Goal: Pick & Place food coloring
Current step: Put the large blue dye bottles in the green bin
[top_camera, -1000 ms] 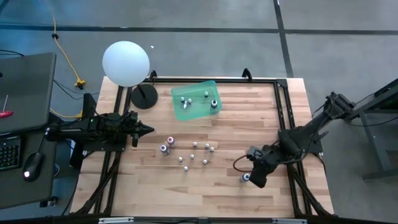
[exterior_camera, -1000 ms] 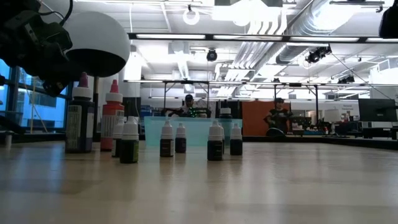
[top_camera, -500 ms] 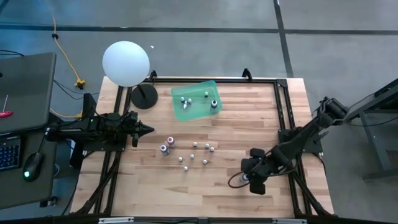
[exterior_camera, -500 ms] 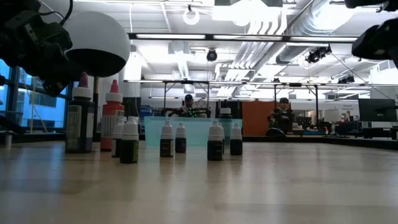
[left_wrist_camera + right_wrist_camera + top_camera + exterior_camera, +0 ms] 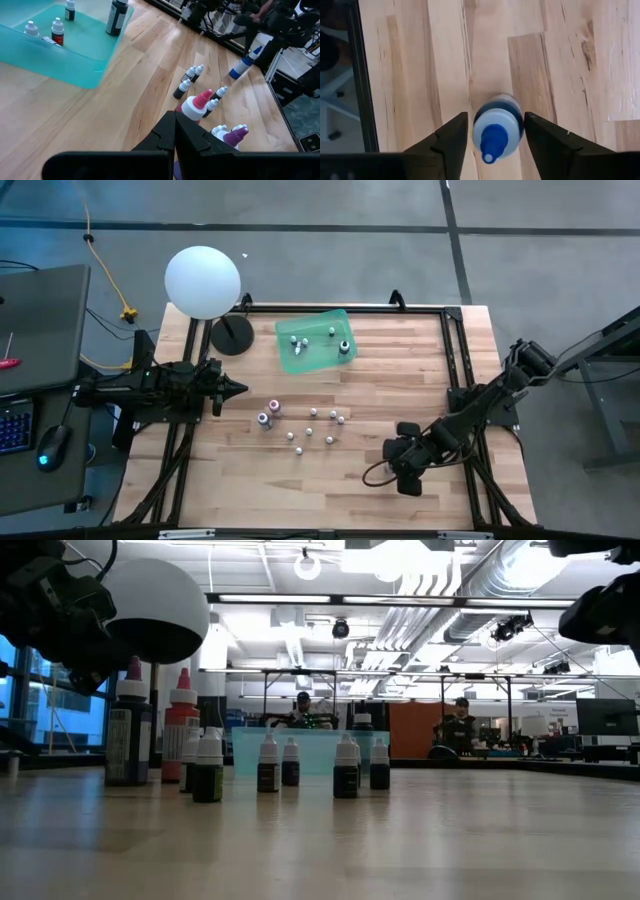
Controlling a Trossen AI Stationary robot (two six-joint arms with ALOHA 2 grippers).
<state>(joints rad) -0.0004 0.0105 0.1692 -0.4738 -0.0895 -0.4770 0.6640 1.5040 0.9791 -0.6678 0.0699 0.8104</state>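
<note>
Two dark arms worked over the wooden table (image 5: 380, 370). About nine small bottles stood loose near the middle of the table: seven tiny ones with whitish caps (image 5: 313, 414) and two slightly larger ones, a pink-capped bottle (image 5: 195, 105) and a purple-capped bottle (image 5: 234, 137). One more, a blue-capped bottle (image 5: 498, 126), stood apart toward the right front of the table.

The right claw (image 5: 496, 131) hung straight above that blue-capped bottle, its two fingers (image 5: 449, 140) spread apart with the bottle standing between them. A narrow gap showed on each side, so the fingers were not yet pressing on it and nothing was held. In the high view the bottle itself was hidden under the claw (image 5: 403, 465).

The left claw (image 5: 174, 132) waited at the left side of the table, pointing toward the loose bottles. Its fingers were pressed together and empty.

A shallow green tray (image 5: 290, 361) lay at the back of the table. It held five bottles: four tiny ones (image 5: 58, 31) and one larger dark bottle (image 5: 117, 16) with a pale cap, standing near the tray's right edge.

A white globe lamp (image 5: 203, 281) on a black round base (image 5: 232, 335) stood at the back left corner. In the low view, two people showed far off in the room behind the table.
</note>
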